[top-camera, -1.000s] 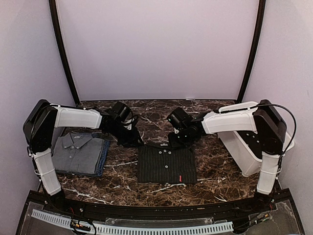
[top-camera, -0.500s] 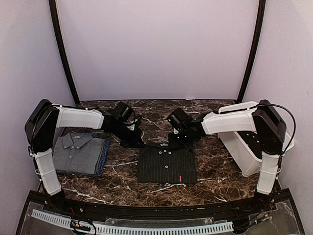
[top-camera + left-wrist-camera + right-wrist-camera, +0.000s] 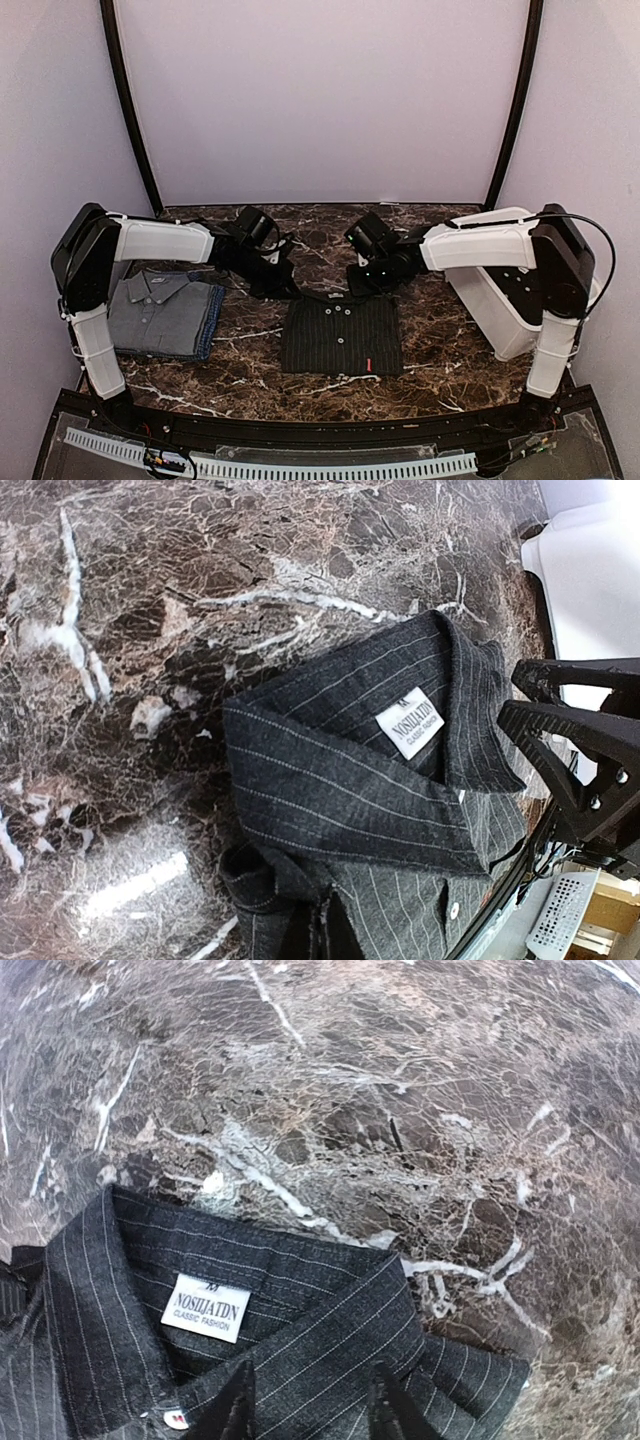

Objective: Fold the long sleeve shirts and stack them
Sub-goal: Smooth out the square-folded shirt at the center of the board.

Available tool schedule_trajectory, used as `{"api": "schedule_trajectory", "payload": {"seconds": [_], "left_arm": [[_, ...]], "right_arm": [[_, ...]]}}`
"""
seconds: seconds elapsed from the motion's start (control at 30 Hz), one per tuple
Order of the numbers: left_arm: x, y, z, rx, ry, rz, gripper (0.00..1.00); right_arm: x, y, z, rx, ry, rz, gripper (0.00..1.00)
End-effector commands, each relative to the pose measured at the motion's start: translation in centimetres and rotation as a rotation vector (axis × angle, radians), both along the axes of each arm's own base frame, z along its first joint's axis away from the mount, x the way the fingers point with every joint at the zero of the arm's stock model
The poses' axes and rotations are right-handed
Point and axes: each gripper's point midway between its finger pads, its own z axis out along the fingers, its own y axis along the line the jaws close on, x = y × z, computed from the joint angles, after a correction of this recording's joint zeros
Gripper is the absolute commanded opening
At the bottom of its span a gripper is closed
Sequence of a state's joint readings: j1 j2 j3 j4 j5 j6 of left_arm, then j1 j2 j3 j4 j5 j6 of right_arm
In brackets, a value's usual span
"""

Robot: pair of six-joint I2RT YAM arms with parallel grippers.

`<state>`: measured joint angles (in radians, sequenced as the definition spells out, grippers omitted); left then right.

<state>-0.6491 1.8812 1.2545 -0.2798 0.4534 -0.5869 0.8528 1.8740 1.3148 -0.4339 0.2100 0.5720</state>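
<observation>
Now | pinstriped shirt (image 3: 340,335): we see it folded flat, centre of the counter (image 3: 440,372), collar (image 3: 320,770) at the far end | left pincer (image 3: 510,694): closed, empty, just beside the collar | right pincer (image 3: 310,1380): spread wide over the collar, perhaps touching, gripping nothing | grey shirt (image 3: 160,305): folded, left side, well apart.

Site was a lab test booth, pale walls (image 3: 320,100) enclosed a marbled table (image 3: 440,370), black frame poles (image 3: 125,100) stood at 11 and 1 o'clock, slotted cable duct (image 3: 300,467) at 6.
</observation>
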Motion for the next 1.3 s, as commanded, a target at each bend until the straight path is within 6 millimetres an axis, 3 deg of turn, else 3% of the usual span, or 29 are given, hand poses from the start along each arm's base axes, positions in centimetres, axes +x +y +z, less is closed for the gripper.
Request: {"api": "schedule_trajectory", "payload": {"seconds": [0.0,0.2,0.37,0.53,0.77,1.0,1.27], "left_arm": [[0.4,-0.6,2.2,-0.038,-0.057,-0.02,0.0],[0.4,-0.7,1.8,-0.037,-0.051,-0.022,0.0],[0.4,-0.8,1.7,-0.042,-0.049,-0.028,0.0],[0.4,-0.9,1.6,-0.043,-0.049,-0.029,0.0],[0.5,-1.1,2.0,-0.058,-0.061,-0.032,0.0],[0.9,-1.0,2.3,-0.054,-0.088,-0.024,0.0],[2.2,-0.9,1.2,-0.025,-0.117,-0.008,0.0]], "right_arm": [[0.9,-0.6,-0.3,0.004,-0.001,-0.01,0.39],[1.1,-0.6,-3.1,-0.015,0.045,-0.012,0.52],[1.5,-0.4,-4.3,-0.01,0.057,-0.012,0.52],[1.6,-0.4,-3.5,-0.005,0.035,-0.024,0.33],[1.6,-0.9,0.0,-0.019,-0.051,-0.044,0.03],[0.6,-1.9,2.5,-0.057,-0.117,-0.081,0.0],[0.2,-5.2,0.1,-0.159,-0.115,-0.151,0.0]]}}
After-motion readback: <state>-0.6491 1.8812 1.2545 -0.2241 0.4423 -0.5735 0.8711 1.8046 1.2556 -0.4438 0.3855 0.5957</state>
